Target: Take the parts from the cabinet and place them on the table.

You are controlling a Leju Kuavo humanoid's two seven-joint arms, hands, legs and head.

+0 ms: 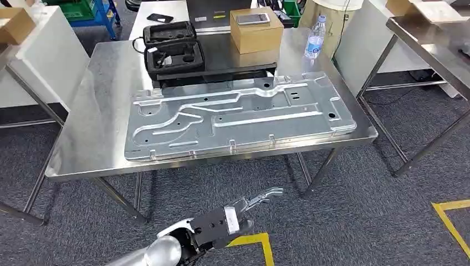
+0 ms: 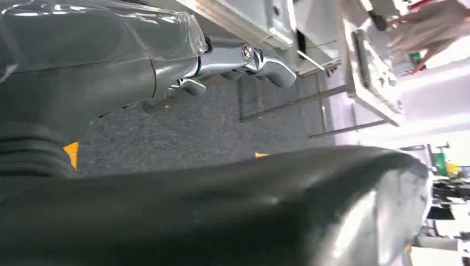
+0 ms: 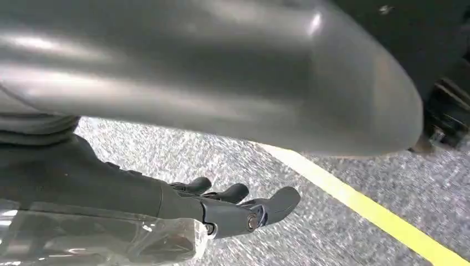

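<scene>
A large stamped sheet-metal panel (image 1: 238, 116) lies flat across the front half of the steel table (image 1: 100, 111). My left hand (image 1: 244, 210) hangs low in front of the table, over the grey carpet, with its fingers stretched out toward the table and nothing in them. In the left wrist view the same hand (image 2: 238, 58) is empty, with table legs beyond it. My right hand (image 3: 233, 205) hangs over the carpet near a yellow floor line (image 3: 377, 216), fingers loosely extended and holding nothing.
A black open case (image 1: 173, 47), a cardboard box (image 1: 256, 30) and a water bottle (image 1: 315, 37) stand at the back of the table. Another steel table (image 1: 438, 39) is at the right, a white bench (image 1: 33, 55) at the left. Yellow tape (image 1: 451, 221) marks the floor.
</scene>
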